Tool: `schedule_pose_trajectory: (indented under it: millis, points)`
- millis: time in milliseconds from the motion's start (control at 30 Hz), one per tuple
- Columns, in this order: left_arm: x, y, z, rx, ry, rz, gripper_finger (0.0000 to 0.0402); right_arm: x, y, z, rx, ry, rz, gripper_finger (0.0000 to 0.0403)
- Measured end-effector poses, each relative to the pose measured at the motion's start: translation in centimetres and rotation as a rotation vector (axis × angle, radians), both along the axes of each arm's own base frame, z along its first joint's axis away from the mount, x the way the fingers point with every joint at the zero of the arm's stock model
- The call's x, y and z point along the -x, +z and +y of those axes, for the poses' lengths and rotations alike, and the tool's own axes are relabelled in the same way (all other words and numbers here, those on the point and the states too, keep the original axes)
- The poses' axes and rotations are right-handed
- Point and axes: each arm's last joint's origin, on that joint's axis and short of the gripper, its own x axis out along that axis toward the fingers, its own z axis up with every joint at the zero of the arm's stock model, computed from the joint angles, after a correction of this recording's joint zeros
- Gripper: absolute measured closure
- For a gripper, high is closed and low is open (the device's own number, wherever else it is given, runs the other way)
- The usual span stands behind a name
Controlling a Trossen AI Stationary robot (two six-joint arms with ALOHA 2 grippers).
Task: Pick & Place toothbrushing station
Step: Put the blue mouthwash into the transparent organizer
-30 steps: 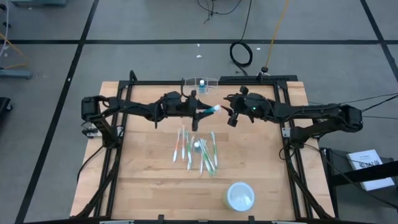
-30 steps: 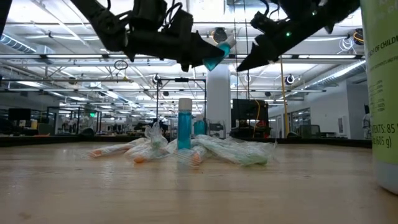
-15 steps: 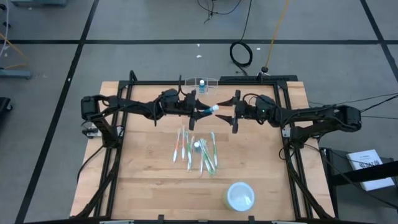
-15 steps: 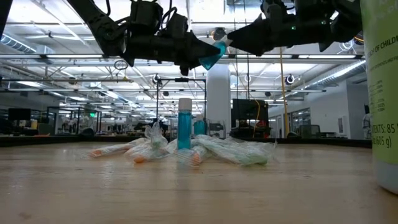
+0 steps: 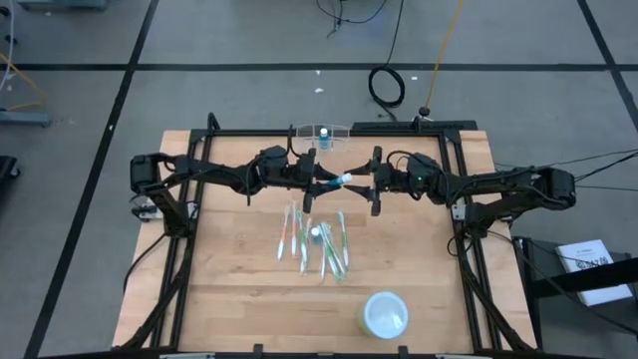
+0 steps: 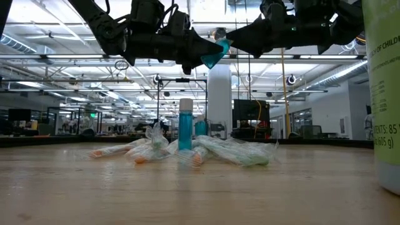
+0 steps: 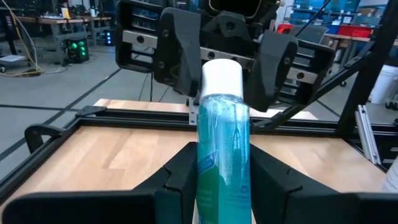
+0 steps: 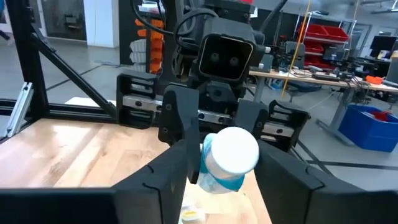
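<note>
My left gripper (image 5: 324, 182) is shut on a teal bottle with a white cap (image 5: 339, 179), high above the table's far middle. My right gripper (image 5: 360, 180) is open and faces it. Its fingers stand on either side of the cap (image 8: 233, 151) without touching it. The clear holder cup (image 5: 321, 131) stands at the table's far edge with a small blue bottle in it. A heap of wrapped toothbrushes (image 5: 317, 242) lies on the table's middle, with another blue bottle (image 6: 185, 125) standing in it. My left gripper pinches the bottle's teal body (image 7: 222, 155) between its two fingers, on the half away from the cap. The fingers come level from the table's left and meet the bottle at a slant. The bottle is lifted clear and slants steeply, its cap pointing up and toward the table's right.
A pale round tub with a white lid (image 5: 385, 313) stands near the table's front right and fills the right edge of the low view (image 6: 382, 94). A black frame (image 5: 454, 214) runs around the table.
My right gripper has gone toward the table's left, up to the held bottle. It has turned level, and its open fingers now stand around the cap. The bottle has stayed in my left gripper, clear of the table.
</note>
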Motion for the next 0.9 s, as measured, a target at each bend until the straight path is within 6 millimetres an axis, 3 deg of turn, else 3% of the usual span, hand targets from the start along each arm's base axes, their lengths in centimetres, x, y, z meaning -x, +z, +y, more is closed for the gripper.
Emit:
schedule_pose_trajectory:
  millis: [433,900]
  points:
    - [-0.01,0.05,-0.03,-0.006,-0.004,-0.006,0.0289,0.01,0.08,0.02,-0.001,0.011,-0.008,0.0307]
    - [-0.09,0.02,-0.23,-0.01,0.021,-0.003,0.0285,0.01,0.06,0.02,0.0,0.009,-0.005,0.0313]
